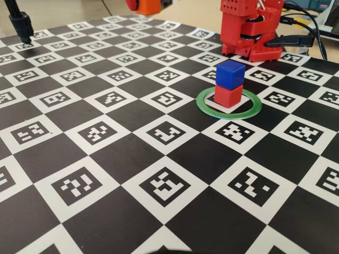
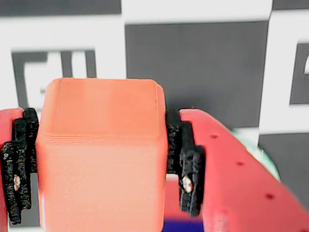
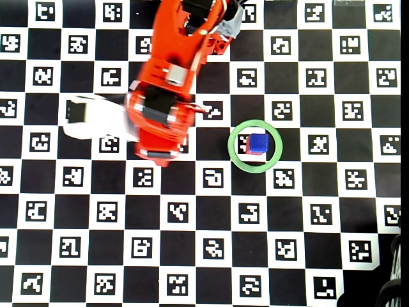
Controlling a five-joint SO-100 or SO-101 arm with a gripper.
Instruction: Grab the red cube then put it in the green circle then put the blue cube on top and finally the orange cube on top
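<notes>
Our pincer squeezes the orange cube by its flat sides; it looks light, hard and smooth

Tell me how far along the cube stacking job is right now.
Two of three steps look done: the red cube sits inside the green circle with the blue cube stacked on it. In hand: the wrist view shows the gripper clamped on the orange cube, away from the stack in the overhead view. Left: carry it over and set it on the blue cube.
</notes>
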